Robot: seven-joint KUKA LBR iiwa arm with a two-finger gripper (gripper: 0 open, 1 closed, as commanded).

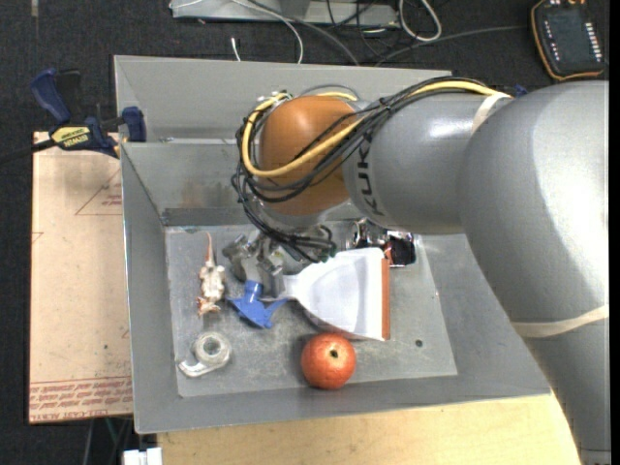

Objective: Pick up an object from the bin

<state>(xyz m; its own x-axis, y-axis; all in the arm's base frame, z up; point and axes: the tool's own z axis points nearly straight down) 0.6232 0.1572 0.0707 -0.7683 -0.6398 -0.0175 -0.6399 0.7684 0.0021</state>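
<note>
Legible writing: black lettering ran vertically on the grey casing of the arm (436, 163), just right of the orange cover (300, 153). It read in part as "KU", and the rest was hidden behind black and yellow cables (254, 134). No label could be read on any item in the bin (145, 260).

Gripper (260, 264): low over the bin floor, left of centre in the frame and directly beneath the orange cover. The state of the jaws could not be told, and nothing was seen held between them.

Nearest item: a small blue plastic piece (252, 310), irregular in shape with a short stem pointing up. It lay on the floor just below the gripper, and contact between them could not be confirmed.

Adjacent items:
- A white scoop-like piece with an orange edge (339, 294) lay immediately right of the blue piece.
- A small tan figure (210, 284) lay to the left of the gripper.
- A clear tape roll (205, 353) sat at lower left.
- A red apple (327, 360) sat at lower centre, apart from the rest.
- A black and red item (399, 250) lay partly under the arm, to the right.
</note>
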